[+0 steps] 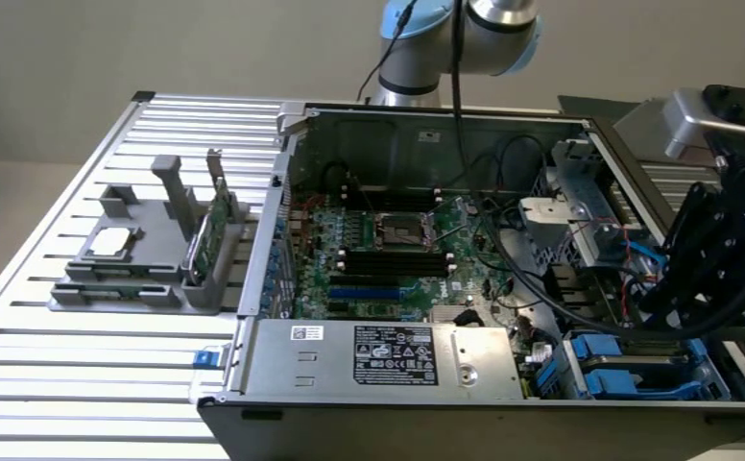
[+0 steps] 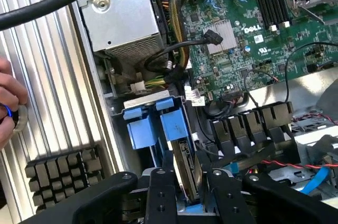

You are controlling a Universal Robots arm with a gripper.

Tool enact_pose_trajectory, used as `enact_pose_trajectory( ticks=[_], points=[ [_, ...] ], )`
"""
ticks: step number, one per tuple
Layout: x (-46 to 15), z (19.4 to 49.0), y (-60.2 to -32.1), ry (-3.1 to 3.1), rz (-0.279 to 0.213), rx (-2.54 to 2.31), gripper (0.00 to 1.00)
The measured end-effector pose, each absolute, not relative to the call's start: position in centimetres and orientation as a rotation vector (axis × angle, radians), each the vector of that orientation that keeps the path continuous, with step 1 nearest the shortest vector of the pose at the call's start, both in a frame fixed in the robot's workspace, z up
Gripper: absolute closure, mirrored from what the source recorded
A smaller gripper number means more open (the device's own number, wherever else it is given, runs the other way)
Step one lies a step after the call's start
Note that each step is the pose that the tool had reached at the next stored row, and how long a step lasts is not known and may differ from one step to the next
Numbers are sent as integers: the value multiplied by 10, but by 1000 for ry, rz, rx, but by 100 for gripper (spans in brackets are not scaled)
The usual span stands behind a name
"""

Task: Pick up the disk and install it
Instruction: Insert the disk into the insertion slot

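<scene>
The disk (image 2: pixel 186 163) stands on edge below my gripper's (image 2: pixel 190 179) two black fingers (image 2: pixel 161 192), grey metal with a strip of blue at its lower end. The jaws are part open and hold nothing. The disk sits in the drive bay with the blue plastic carriers (image 2: pixel 142 129) at the corner of the open computer case. In the exterior view my gripper (image 1: pixel 675 312) reaches down at the exterior view's right, above the blue drive bay (image 1: pixel 616 375); the disk itself shows in the bay below the black arm and cables there.
The power supply box (image 2: pixel 121 20) (image 1: pixel 386 355) sits beside the bay, with the motherboard (image 2: pixel 237 34) and loose black cables (image 2: pixel 174 49) close by. A person's hand (image 2: pixel 8 102) rests on the slatted table. A black keypad (image 2: pixel 63 174) lies outside the case. A grey fixture (image 1: pixel 142 259) stands at the exterior view's left.
</scene>
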State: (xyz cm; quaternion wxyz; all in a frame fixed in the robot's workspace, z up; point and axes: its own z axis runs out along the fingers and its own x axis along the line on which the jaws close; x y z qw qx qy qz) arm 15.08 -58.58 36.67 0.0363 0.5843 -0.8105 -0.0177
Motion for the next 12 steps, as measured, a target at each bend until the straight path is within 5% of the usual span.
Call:
enact_pose_trajectory(
  ticks=[12],
  points=[
    [151,367,-586,-2655,-65,1546,69]
  ],
)
